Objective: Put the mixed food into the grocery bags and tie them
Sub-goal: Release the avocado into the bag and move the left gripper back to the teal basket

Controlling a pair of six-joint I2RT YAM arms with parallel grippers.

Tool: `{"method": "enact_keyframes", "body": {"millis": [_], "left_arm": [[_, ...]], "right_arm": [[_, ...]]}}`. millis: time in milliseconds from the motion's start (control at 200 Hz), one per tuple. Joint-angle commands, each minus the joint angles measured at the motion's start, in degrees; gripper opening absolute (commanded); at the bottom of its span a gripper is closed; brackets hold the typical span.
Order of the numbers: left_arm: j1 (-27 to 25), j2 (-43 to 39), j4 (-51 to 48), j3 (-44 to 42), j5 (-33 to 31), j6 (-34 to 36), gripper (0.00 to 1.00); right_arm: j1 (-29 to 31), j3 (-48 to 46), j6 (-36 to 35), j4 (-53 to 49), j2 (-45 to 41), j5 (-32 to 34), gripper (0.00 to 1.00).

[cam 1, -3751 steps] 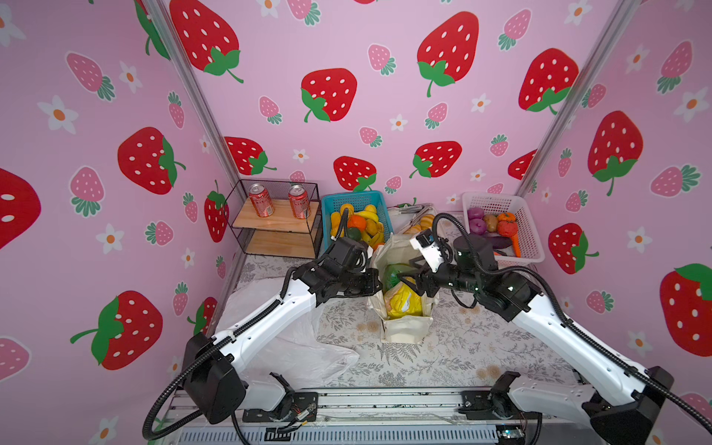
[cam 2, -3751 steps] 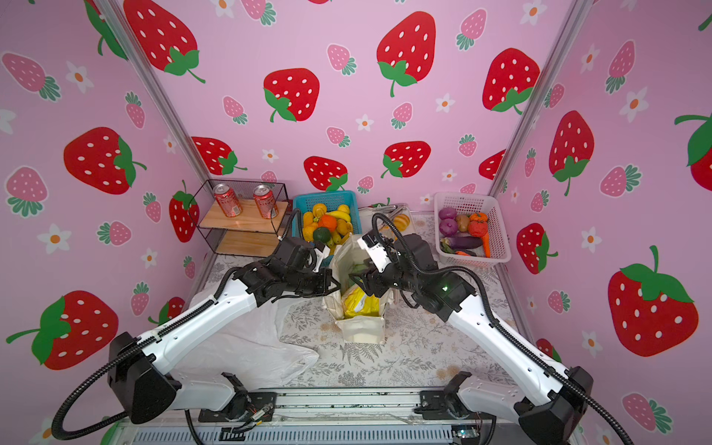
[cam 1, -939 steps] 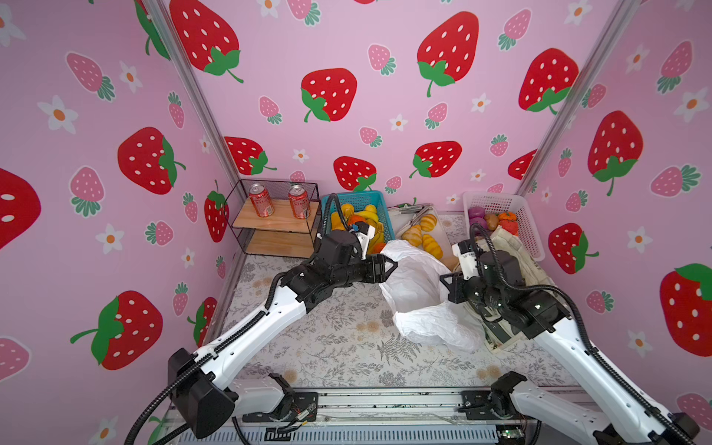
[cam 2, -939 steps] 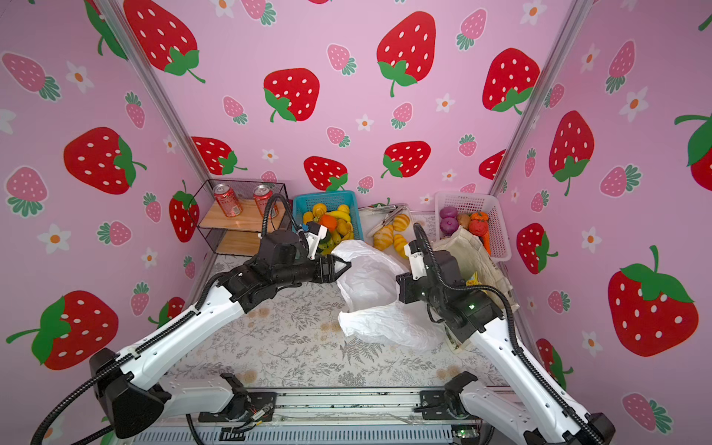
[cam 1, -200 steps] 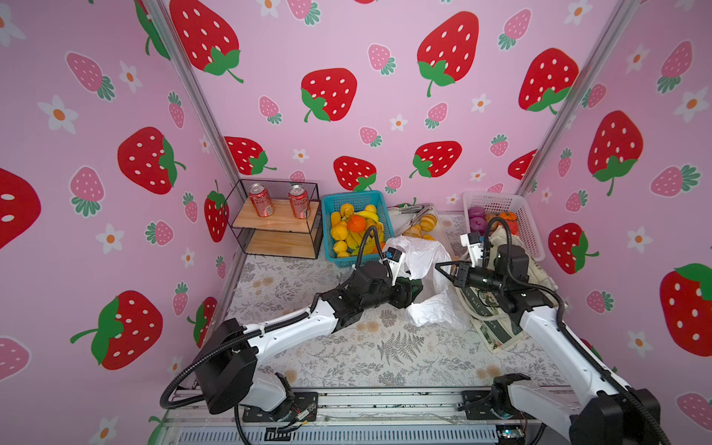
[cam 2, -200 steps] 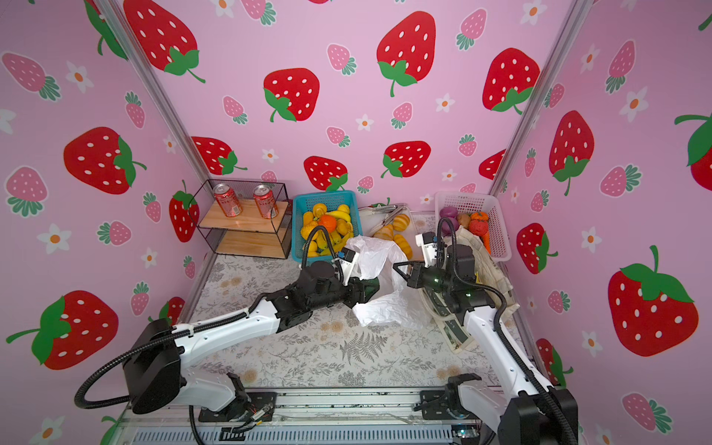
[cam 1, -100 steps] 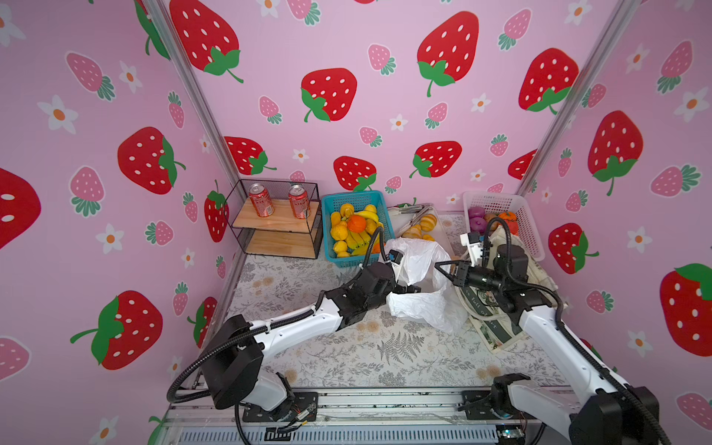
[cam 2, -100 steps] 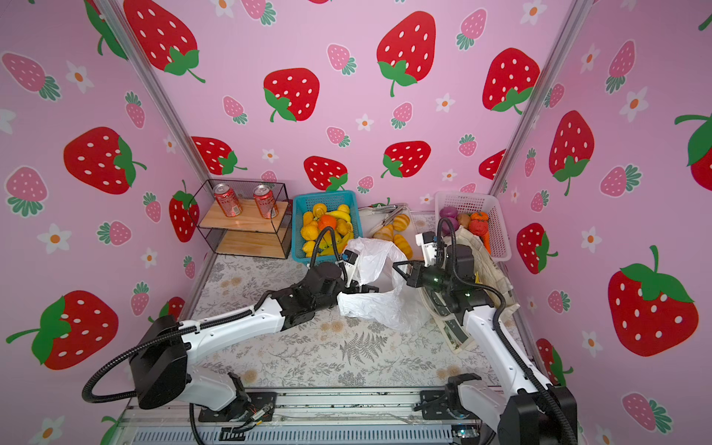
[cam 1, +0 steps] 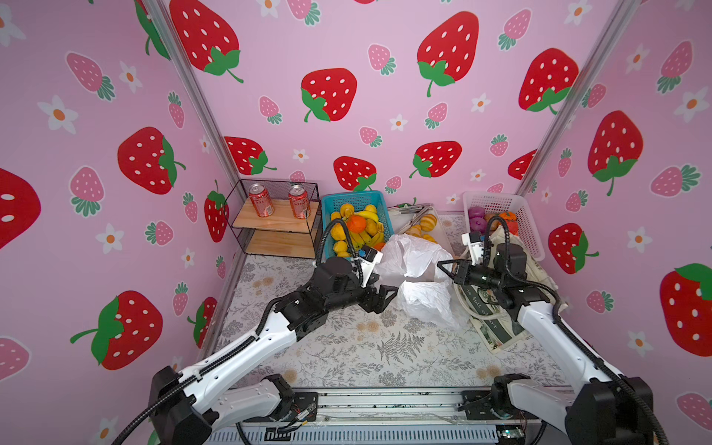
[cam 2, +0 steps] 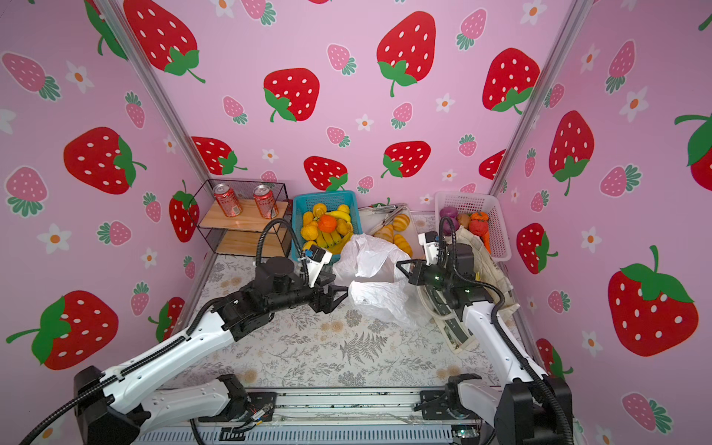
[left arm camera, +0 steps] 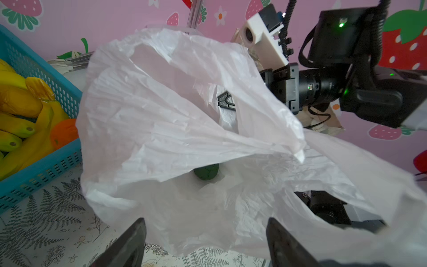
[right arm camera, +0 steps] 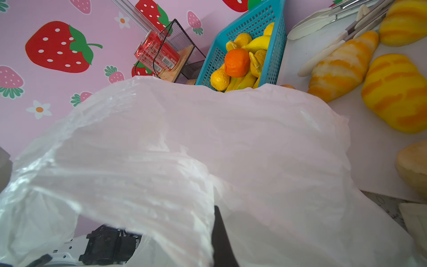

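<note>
Two arms meet at the white plastic bag (cam 1: 418, 277), which sits crumpled on the floral counter (cam 1: 346, 346) between them. It lies just in front of the blue basket (cam 1: 356, 197) of toy fruit and the white tray (right arm camera: 298, 50) of golden croissant rolls (cam 1: 422, 223). The right jaws are pinched together on the bag's upper edge, and that edge stands raised off the counter in both top views. In the right wrist view the thin plastic drapes over the one dark finger that shows. The left jaws stand wide apart and hold nothing, just at the bag's near side. In the left wrist view their two dark fingertips (left arm camera: 136, 235) frame the bag's open mouth. Inside that mouth a dark green toy fruit (left arm camera: 206, 172) rests on the bag's floor. The cream canvas tote (cam 1: 497, 327) lies slumped on the counter beneath the right arm (cam 1: 539, 319), near the right wall, its dark lettered band facing up. Behind it stands a white basket (cam 1: 529, 231) holding purple and orange produce. Two red soda cans (cam 1: 261, 199) stand on the top board of the wire shelf at the back left
</note>
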Motion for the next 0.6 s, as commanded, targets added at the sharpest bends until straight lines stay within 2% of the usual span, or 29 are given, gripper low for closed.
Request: {"method": "enact_keyframes", "body": {"millis": [0, 80, 300, 415, 595], "left_arm": [[4.81, -2.42, -1.56, -1.16, 9.71, 0.34, 0.82], [8.92, -3.06, -0.85, -0.43, 8.70, -2.78, 0.82], [18.01, 2.86, -4.91, 5.62, -7.64, -13.36, 0.82], [20.24, 7.62, -3.00, 7.63, -12.04, -14.30, 0.83], [22.21, 17.46, -3.46, 13.36, -14.96, -12.42, 0.84]], "right_arm": [[-0.56, 1.24, -0.81, -0.54, 0.15, 2.21, 0.01], [-0.52, 0.98, -1.03, -0.37, -0.59, 3.03, 0.01], [-0.56, 0.79, -1.29, 0.49, -1.73, 1.95, 0.01], [-0.46, 1.23, -1.56, 0.56, -1.43, 1.04, 0.01], [-0.37, 2.16, -3.10, -0.41, -1.58, 2.43, 0.01]]}}
